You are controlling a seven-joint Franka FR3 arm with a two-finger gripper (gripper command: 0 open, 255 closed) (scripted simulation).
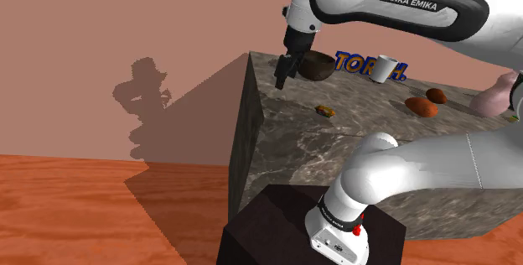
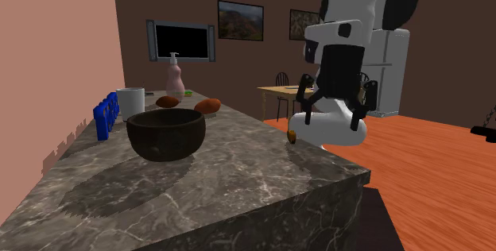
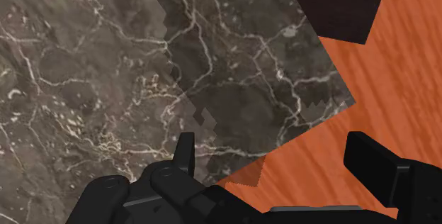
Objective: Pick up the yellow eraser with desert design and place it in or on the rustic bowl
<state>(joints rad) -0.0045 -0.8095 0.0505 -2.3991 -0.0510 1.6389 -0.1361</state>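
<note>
The small yellow-brown eraser (image 1: 325,111) lies flat on the marble counter (image 1: 377,154), between the bowl and the stand. From the second exterior view the eraser (image 2: 292,136) is a small speck near the counter's right edge. The dark brown rustic bowl (image 1: 317,64) stands upright near the counter's far left corner; it is empty (image 2: 165,133). My black gripper (image 1: 285,70) hovers above the counter's left edge, just left of the bowl. Its fingers (image 3: 185,152) stand wide apart with nothing between them. The gripper (image 3: 276,162) looks down on the counter's corner and the orange floor.
A white mug (image 1: 384,69) and blue letters (image 1: 352,62) stand behind the bowl. Two orange-brown lumps (image 1: 422,106) and a pink soap bottle (image 1: 494,96) sit toward the shoulder view's right. The counter (image 2: 238,178) drops off to orange floor (image 3: 397,81). The dark stand (image 3: 340,3) is close by.
</note>
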